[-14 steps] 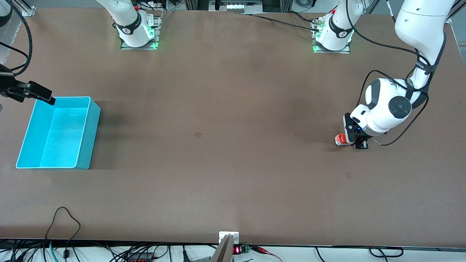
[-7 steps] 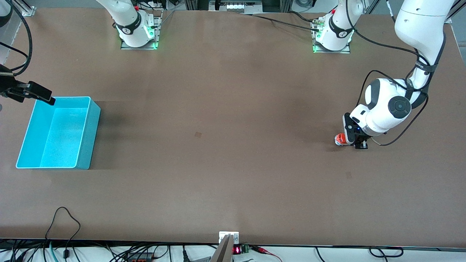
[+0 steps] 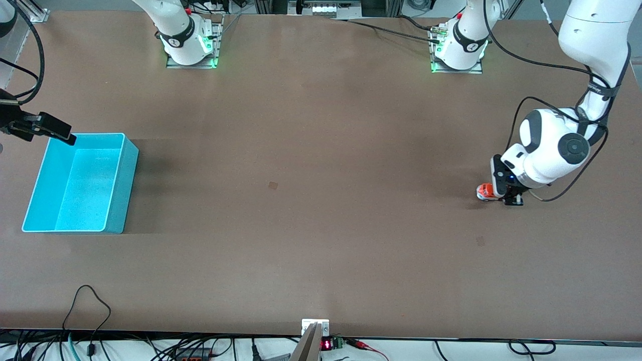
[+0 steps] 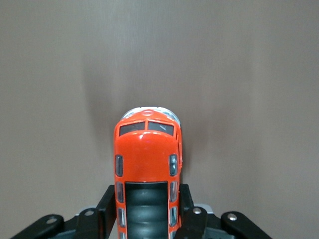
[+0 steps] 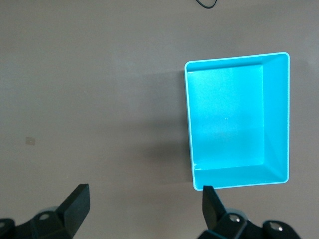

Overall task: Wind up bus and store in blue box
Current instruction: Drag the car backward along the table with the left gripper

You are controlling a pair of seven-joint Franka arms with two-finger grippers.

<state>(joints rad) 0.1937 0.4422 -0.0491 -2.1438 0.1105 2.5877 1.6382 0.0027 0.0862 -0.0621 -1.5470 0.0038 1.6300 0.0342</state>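
The small orange-red bus [image 3: 483, 191] with dark windows sits low on the table toward the left arm's end. My left gripper [image 3: 497, 194] is shut on the bus, one finger on each side. In the left wrist view the bus [image 4: 147, 149] points away from the gripper [image 4: 147, 211], and its silver front and dark roof panel show. The blue box [image 3: 123, 170] stands empty toward the right arm's end. My right gripper [image 3: 59, 131] hovers open and empty over the box's corner farthest from the front camera. The right wrist view shows the box [image 5: 227, 124] past that open gripper [image 5: 144, 201].
Both arm bases stand along the table's edge farthest from the front camera. Cables and a small red display [image 3: 326, 345] lie along the edge nearest to it. A small dark mark [image 3: 273, 185] is on the brown table between the box and the bus.
My left gripper has slid the bus a short way along the table toward the left arm's end. The right gripper and the box have not moved.
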